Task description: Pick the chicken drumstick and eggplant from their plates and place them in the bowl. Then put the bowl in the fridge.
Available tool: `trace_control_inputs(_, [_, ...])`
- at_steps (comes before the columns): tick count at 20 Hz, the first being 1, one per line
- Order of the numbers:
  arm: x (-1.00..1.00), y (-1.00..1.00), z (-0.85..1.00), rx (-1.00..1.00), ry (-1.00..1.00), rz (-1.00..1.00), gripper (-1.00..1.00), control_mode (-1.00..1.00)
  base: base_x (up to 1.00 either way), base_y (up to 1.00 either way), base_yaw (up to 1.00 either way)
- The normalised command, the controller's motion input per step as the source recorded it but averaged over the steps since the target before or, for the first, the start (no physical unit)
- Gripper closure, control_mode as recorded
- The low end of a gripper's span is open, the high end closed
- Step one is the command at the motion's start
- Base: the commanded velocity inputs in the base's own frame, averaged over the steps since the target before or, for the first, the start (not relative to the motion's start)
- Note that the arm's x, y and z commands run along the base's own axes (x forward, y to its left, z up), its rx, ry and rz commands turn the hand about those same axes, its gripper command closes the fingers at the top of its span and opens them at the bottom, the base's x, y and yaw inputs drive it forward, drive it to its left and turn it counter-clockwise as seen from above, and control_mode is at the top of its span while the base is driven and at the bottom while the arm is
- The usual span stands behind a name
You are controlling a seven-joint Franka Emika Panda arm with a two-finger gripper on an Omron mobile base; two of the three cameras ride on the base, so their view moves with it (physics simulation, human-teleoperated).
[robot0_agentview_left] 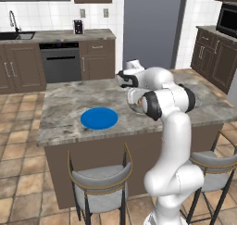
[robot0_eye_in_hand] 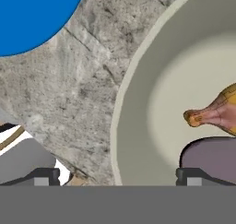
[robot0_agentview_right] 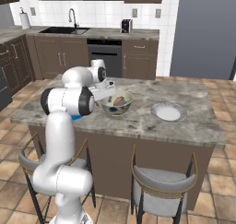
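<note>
- Both foods are seen already inside the bowl: the chicken drumstick at about 3 o'clock in the hand view, the purple eggplant at about 4 o'clock just below it.
- The gripper is spread wide and holds nothing; one fingertip is over the bowl's inside, the other outside, so the rim lies between them.
- The blue plate is left bare at 9 o'clock of the bowl on the island counter; a pale plate lies at 3 o'clock in the right base view.
- The bowl grasp is judged next. A pinch on the glossy rim alone could slip or tilt the bowl, and the food could be spilled.
- The eggplant near the inner fingertip might be pinched against the wall.
</note>
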Motion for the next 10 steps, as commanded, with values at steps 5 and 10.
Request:
trace_control_inputs(5, [0.13,-0.07,-0.26,0.05,0.0,0.09,-1.0,-1.0,0.0,0.0,0.0])
trace_control_inputs(10, [0.14,-0.03,-0.21,0.05,-0.01,0.1,-1.0,-1.0,0.0,0.0,0.0])
